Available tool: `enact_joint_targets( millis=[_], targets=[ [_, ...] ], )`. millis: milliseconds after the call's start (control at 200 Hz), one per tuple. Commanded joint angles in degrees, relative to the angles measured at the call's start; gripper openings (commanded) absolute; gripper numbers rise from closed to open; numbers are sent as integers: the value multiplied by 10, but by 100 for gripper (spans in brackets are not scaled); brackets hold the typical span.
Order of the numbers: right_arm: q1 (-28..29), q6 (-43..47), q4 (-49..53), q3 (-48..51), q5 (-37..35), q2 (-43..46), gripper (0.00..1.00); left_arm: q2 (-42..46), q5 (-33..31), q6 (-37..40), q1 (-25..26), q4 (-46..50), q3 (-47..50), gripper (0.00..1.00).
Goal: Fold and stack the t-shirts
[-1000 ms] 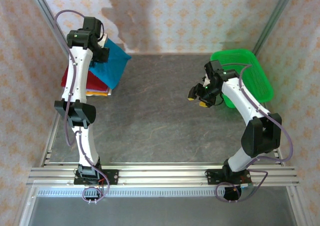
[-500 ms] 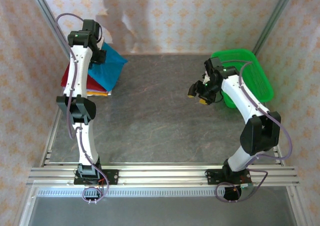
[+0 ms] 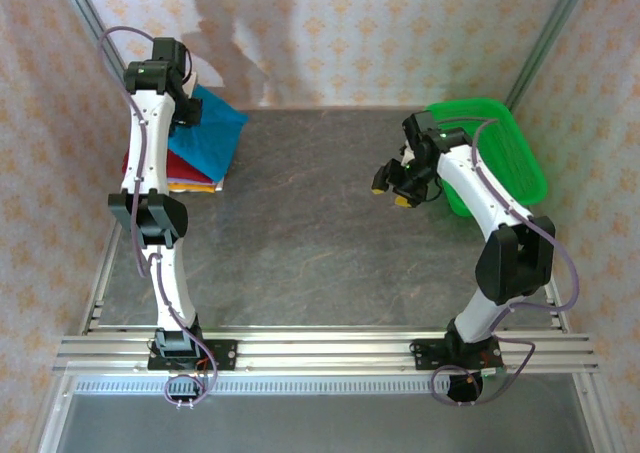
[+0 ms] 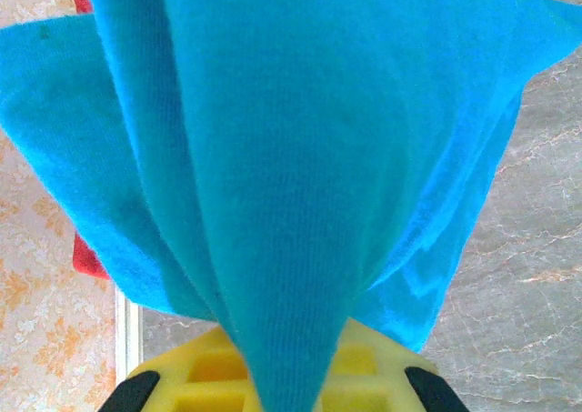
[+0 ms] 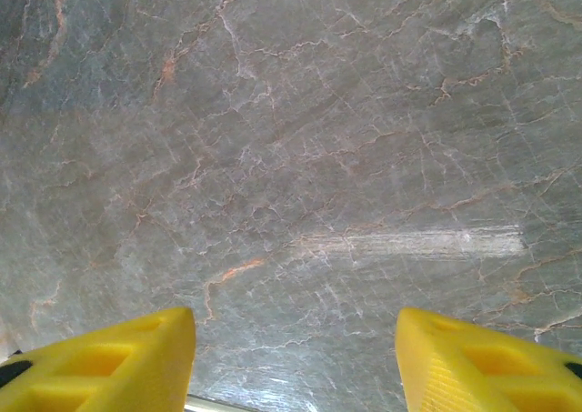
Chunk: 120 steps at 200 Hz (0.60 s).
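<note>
The left end effector [image 4: 282, 380] is clamped tight on the teal-blue t-shirt [image 4: 300, 157], the cloth pinched between its yellow fingers [image 4: 195, 385] and fanning away from them in long soft folds. From the top view this end effector [image 3: 183, 111] sits at the far left corner of the worktop [image 3: 300, 233], close to the patterned back wall [image 3: 380, 33] and the left frame post [image 3: 85, 18], so room there is tight on two sides. The teal-blue t-shirt drapes as a slanted sheet over a folded pile beside the left edge: a dark red t-shirt [image 4: 88, 259] peeks out beneath it, with an orange t-shirt [image 3: 195, 186] as a thin layer at the pile's near side.

The right end effector [image 5: 296, 357] stands partly spread, its yellow fingers [image 5: 100, 357] holding nothing, bare grey marbled worktop between them. Seen from above it hangs just beside the green basket [image 3: 510, 143] at the far right. The whole middle of the worktop lies open between the two arms, down to the metal rails [image 3: 330, 351] at the near edge.
</note>
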State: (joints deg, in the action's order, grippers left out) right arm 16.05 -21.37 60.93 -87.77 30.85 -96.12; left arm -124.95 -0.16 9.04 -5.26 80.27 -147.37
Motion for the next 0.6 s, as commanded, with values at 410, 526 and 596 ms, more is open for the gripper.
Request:
enact_joint_targets(
  millis=[410,526,596],
  targets=[
    [9,-5,18,-25,-17,-14,60,48,37,-5,2,-8,-24,0],
    [10,-7,17,-26,-17,-16,60,50,44,-7,3,-7,-24,0],
    [12,-7,17,-28,-18,-18,60,53,44,-6,3,-5,-25,0]
  ],
)
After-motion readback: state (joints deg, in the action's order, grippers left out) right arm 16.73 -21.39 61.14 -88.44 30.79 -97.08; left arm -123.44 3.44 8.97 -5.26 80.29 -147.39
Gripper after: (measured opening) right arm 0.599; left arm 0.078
